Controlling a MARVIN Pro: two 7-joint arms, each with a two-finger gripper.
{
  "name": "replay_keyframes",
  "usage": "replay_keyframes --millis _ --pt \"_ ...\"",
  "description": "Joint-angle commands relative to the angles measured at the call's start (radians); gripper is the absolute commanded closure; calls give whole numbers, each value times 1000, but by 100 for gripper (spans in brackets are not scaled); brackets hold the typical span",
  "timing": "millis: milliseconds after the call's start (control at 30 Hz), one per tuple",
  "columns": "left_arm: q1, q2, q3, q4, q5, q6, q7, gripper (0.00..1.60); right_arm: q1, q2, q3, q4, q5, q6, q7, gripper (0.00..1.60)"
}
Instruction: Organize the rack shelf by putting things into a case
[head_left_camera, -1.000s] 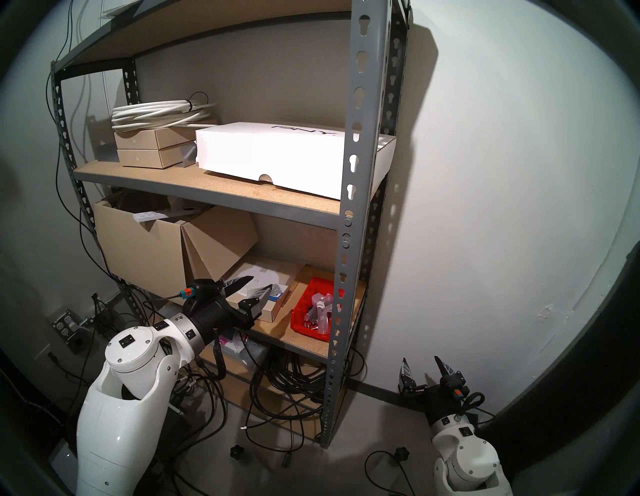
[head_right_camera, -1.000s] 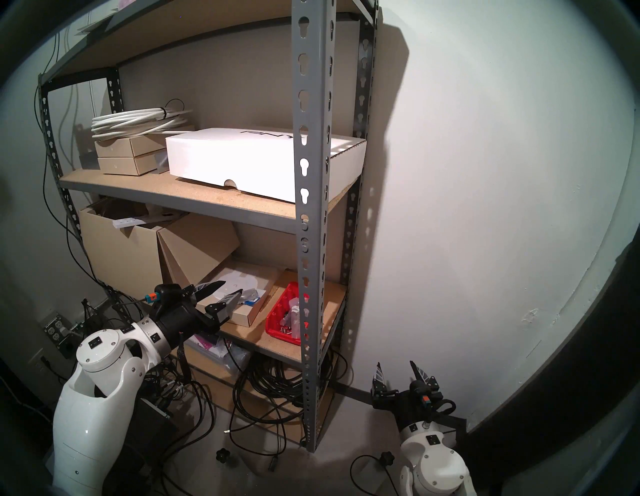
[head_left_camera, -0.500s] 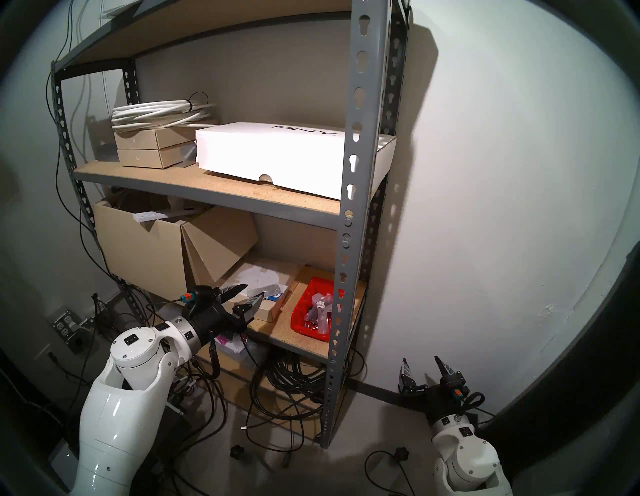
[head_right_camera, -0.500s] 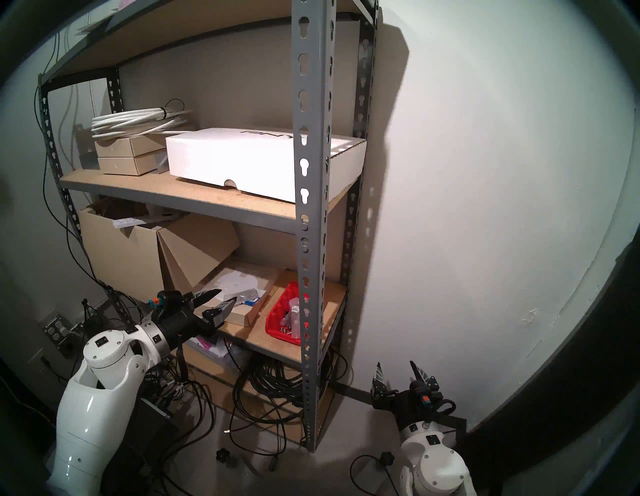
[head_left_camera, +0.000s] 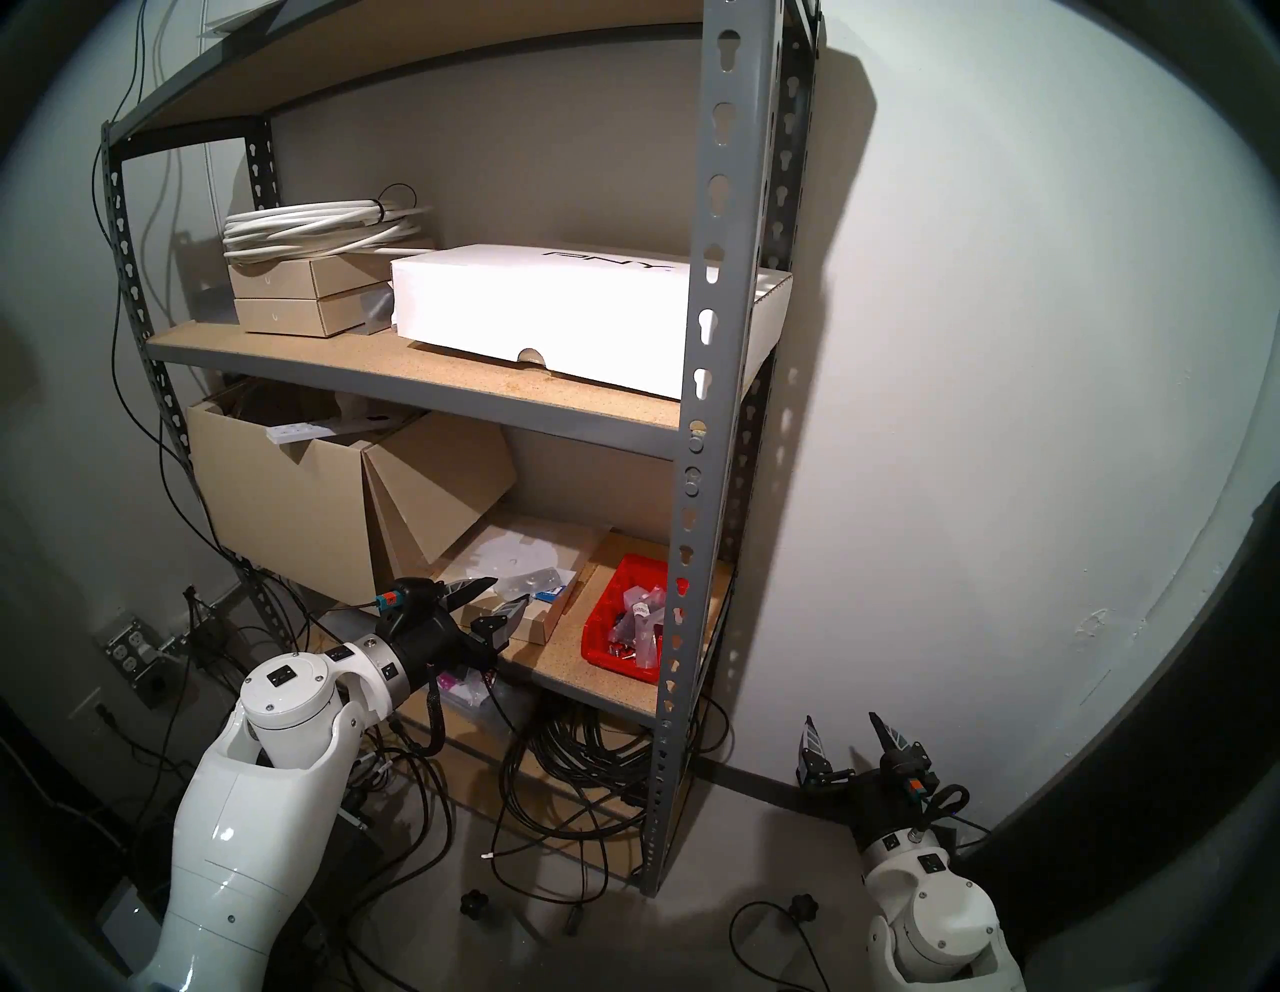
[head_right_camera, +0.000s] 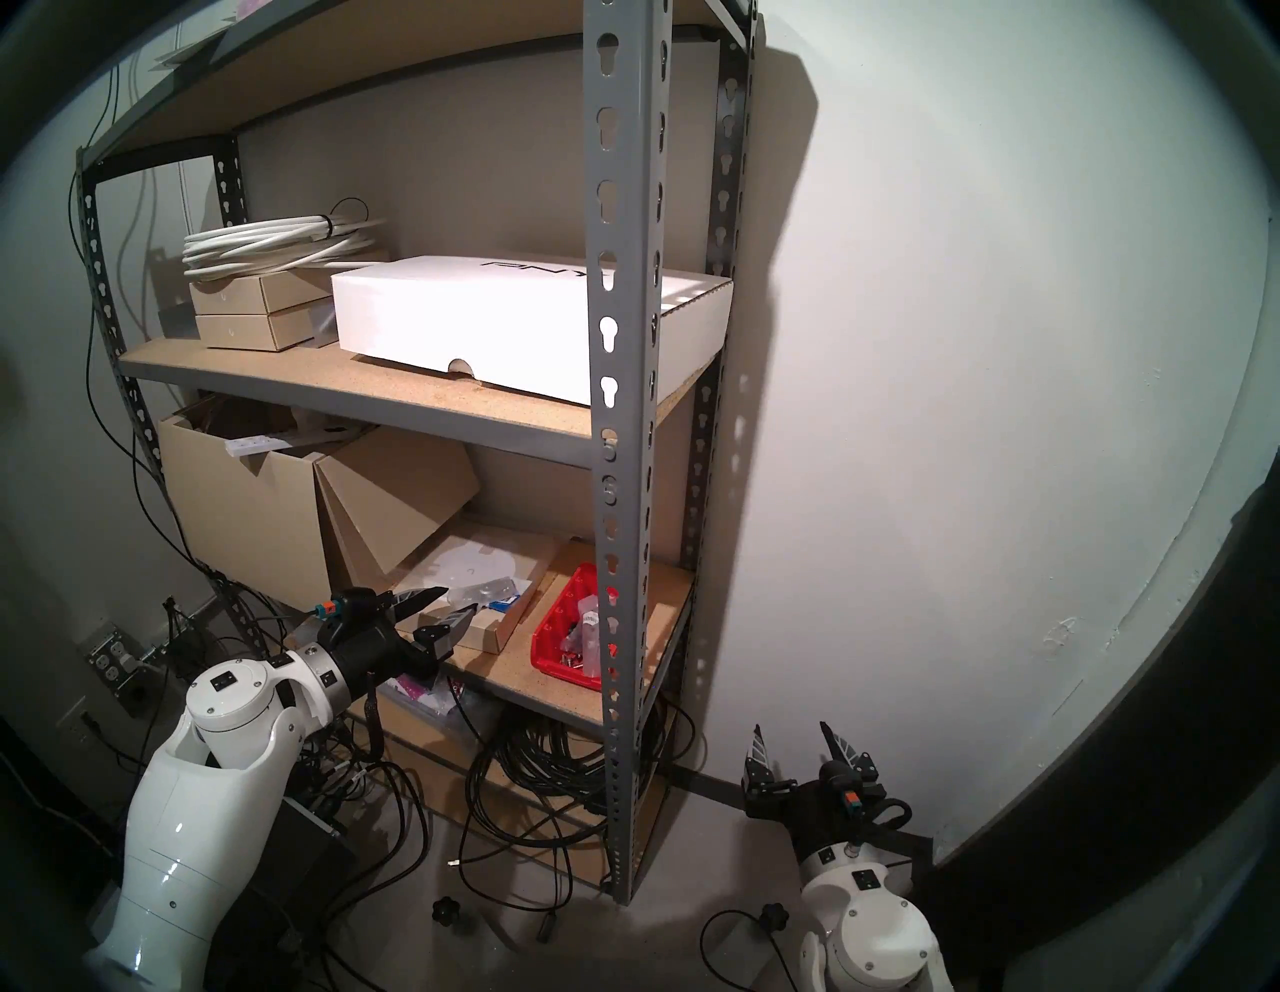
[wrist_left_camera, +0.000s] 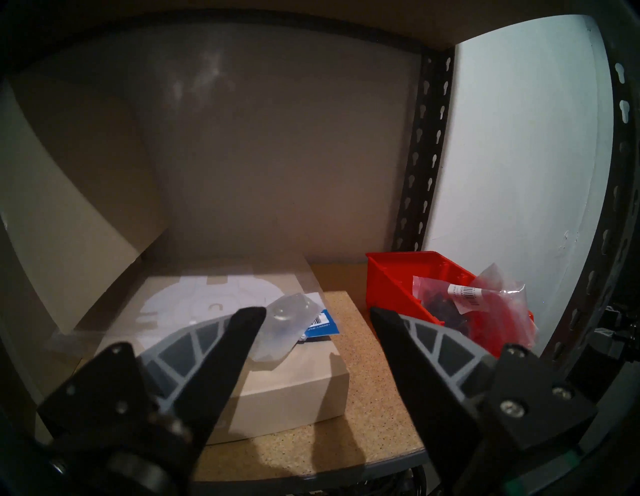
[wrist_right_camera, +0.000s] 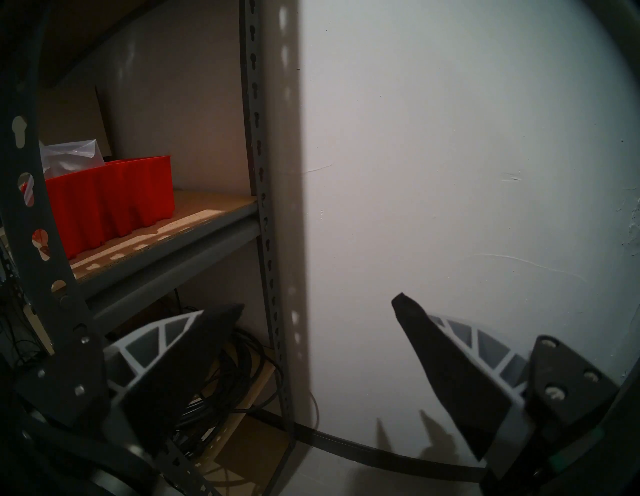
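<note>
Bag (wrist_left_camera: 287, 324): clear, crinkly, atop box (wrist_left_camera: 301, 391)

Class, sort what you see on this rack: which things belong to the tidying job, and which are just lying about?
Job:
red bin
bags in it
clear bag on the flat box
left gripper, jaws open

Lying about:
white PNY box
cable coil
open carton
blue card
</note>
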Motion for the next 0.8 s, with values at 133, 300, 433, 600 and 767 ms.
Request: replay_keyframes --millis 133,300,433,600,767 --pt "-79 -12 12 61 17 -38 7 48 1 0 0 -19 0 -2 0 0" --pt "-105 -14 18 90 26 -45 5 50 1 0 0 -19 0 -2 0 0" --pt "-124 -19 28 111 33 -48 3 50 1 0 0 -19 0 -2 0 0" --pt "-155 -23 43 151 44 -55 -2 53 1 0 0 -19 0 -2 0 0" --pt "-188 -23 57 191 54 -64 -7 55 1 0 0 -19 0 -2 0 0"
